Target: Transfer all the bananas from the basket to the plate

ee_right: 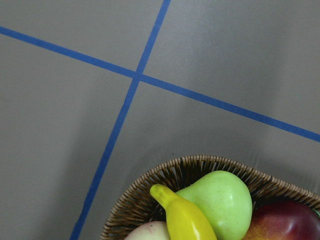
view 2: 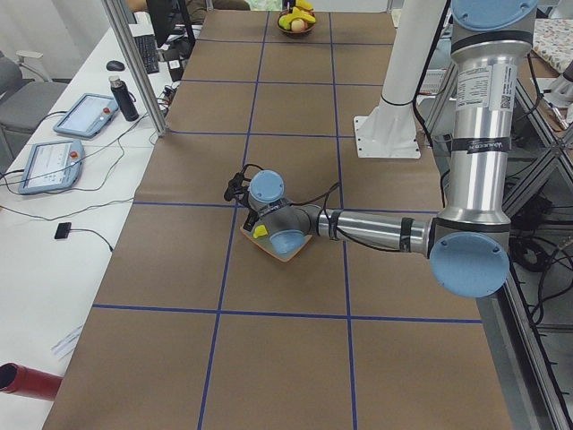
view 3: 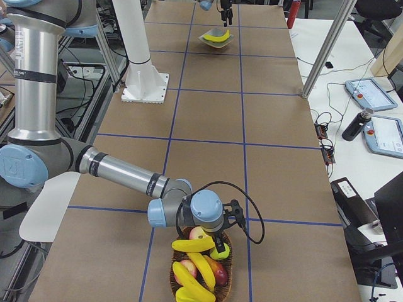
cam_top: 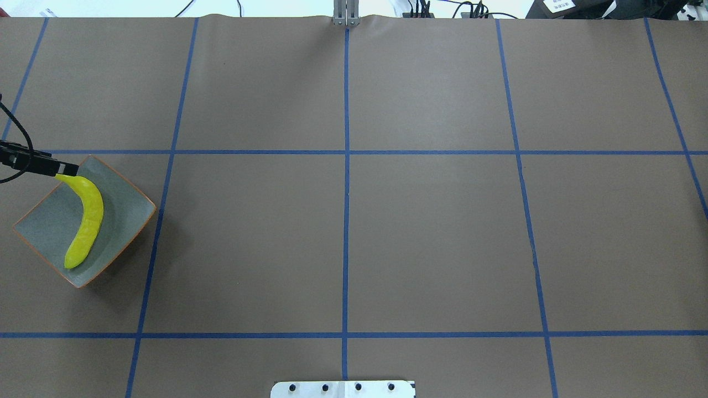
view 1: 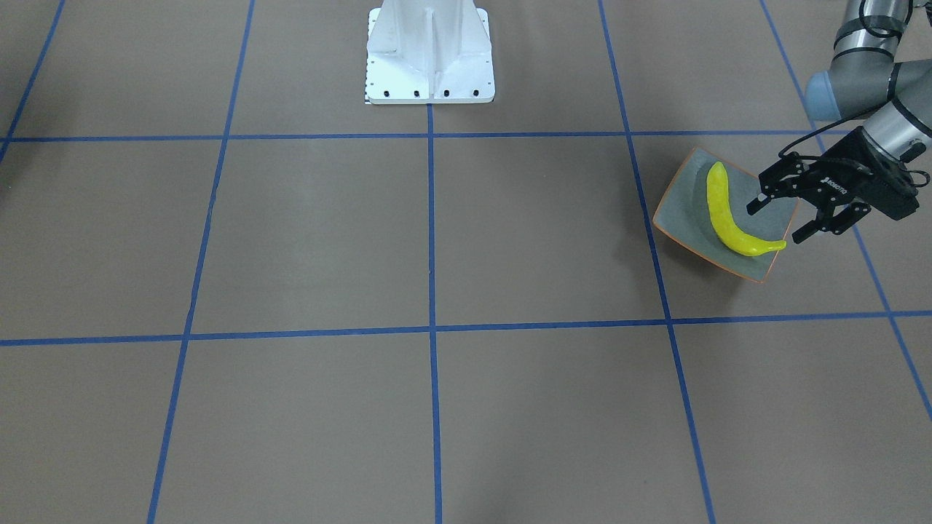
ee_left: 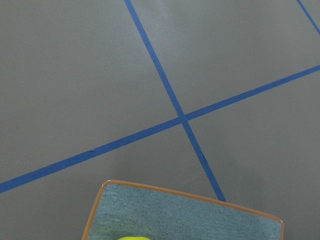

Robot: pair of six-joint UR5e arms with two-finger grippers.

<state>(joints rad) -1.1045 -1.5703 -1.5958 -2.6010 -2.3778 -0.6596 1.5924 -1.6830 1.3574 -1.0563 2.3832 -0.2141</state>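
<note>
One yellow banana (view 1: 728,215) lies on the square grey-blue plate (view 1: 684,218) with an orange rim. My left gripper (view 1: 778,222) hovers at the plate's edge by the banana's thin tip, open and empty. From overhead, the plate (cam_top: 121,215) and banana (cam_top: 86,221) are at the far left. Three more bananas (view 3: 204,267) lie in the wicker basket (view 3: 173,274). My right gripper (view 3: 218,241) hangs over the basket's fruit; it is open. The right wrist view shows one banana (ee_right: 185,217) in the basket (ee_right: 150,185).
A green pear (ee_right: 220,195) and a red apple (ee_right: 285,220) share the basket. The white robot base (view 1: 429,54) stands at the table's middle edge. Blue tape lines cross the brown table. Tablets and a bottle (view 2: 125,97) sit on a side desk.
</note>
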